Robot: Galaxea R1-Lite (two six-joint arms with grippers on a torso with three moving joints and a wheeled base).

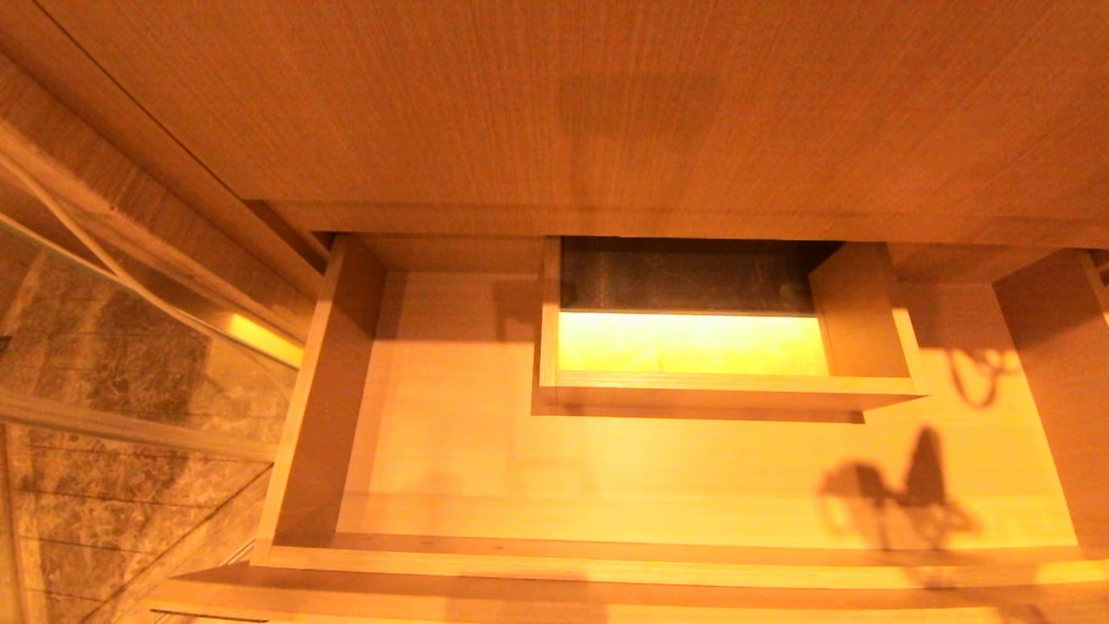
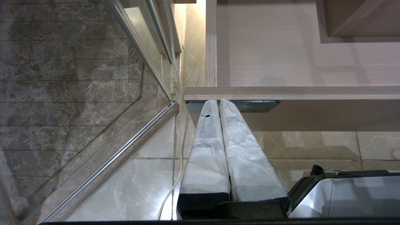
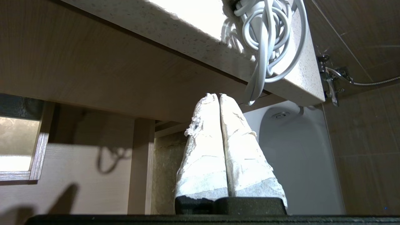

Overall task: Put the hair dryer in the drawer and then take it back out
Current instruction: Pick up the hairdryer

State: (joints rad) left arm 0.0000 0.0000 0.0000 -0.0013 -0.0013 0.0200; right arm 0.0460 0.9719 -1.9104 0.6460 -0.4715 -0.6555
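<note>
The drawer (image 1: 450, 433) stood open and empty for loading. The hair dryer's cord (image 3: 268, 40) dangled over the desk (image 3: 193, 18) edge at one o'clock above the right gripper (image 3: 218, 97), fingers together. The left gripper (image 2: 218, 101), fingers together, rested by the drawer front.

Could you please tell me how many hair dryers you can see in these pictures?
1. Only the coiled cord of the hair dryer shows, hanging over the countertop edge above the shut right gripper. The open drawer holds none.
</note>
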